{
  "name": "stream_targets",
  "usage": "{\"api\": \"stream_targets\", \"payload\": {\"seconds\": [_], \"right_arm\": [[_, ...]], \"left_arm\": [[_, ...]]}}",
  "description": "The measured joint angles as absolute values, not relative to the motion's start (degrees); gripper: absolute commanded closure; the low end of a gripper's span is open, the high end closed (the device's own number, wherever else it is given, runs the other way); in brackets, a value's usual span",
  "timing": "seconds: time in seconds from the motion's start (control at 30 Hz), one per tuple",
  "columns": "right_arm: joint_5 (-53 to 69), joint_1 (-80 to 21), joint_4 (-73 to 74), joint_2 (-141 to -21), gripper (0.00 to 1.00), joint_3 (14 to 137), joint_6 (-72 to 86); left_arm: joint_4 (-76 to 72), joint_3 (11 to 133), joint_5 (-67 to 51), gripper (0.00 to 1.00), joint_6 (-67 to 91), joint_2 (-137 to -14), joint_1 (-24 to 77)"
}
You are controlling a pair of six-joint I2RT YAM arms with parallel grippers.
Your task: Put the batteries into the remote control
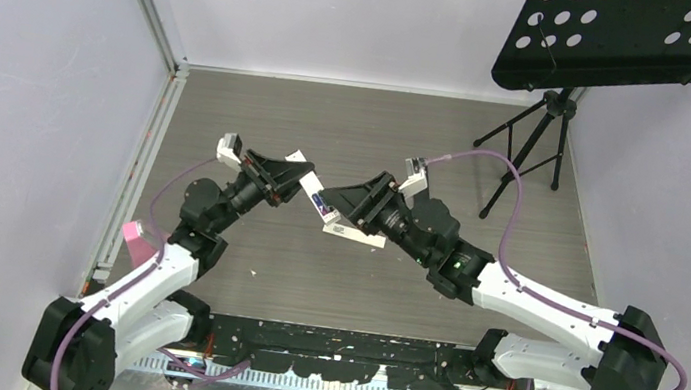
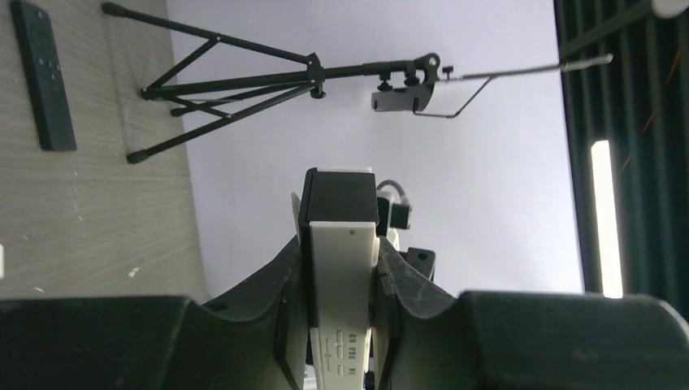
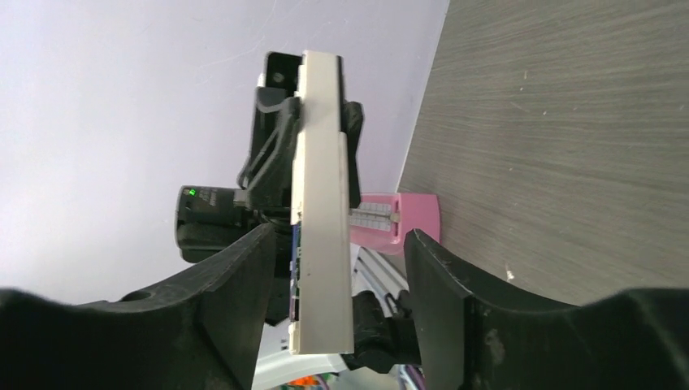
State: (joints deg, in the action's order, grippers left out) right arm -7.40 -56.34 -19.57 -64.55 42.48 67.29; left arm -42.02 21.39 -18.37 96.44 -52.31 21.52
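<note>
While both arms reach in from the near edge with elbows out and wrists angled toward each other, they meet over mid-table. The left claw (image 1: 295, 180) (image 2: 341, 252) is clamped tight on one end of the white remote (image 1: 349, 230) (image 2: 341, 292) (image 3: 321, 187), holding it up off the table (image 1: 380, 129). The right claw (image 1: 345, 205) (image 3: 337, 236) straddles the other end with its jaws apart: one finger is close to the remote's edge, the other has a clear gap, so there's no grip. The remote sits edge-on in the right wrist view. Batteries can't be made out. A black remote (image 2: 45, 73) lies flat on the table near the stand (image 1: 542, 130) legs. A pink thing (image 1: 136, 240) (image 3: 406, 219) sits at the table's left edge.
</note>
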Motion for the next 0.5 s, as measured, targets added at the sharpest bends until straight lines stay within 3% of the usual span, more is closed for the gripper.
{"api": "stream_targets", "payload": {"seconds": [0.13, 0.33, 0.5], "right_arm": [[-2.6, -53.6, -19.7, -64.4, 0.24, 42.5, 64.4], [5.4, -49.5, -16.7, -62.5, 0.24, 42.5, 58.9], [5.1, -47.7, -6.3, -59.8, 0.24, 43.3, 50.5]], "left_arm": [[-39.1, 25.6, -25.4, 1.0, 88.1, -53.1, 18.5], [-34.0, 28.2, -32.0, 1.0, 76.4, -54.3, 15.3], [-23.5, 28.2, -31.4, 1.0, 67.9, -53.2, 15.2]]}}
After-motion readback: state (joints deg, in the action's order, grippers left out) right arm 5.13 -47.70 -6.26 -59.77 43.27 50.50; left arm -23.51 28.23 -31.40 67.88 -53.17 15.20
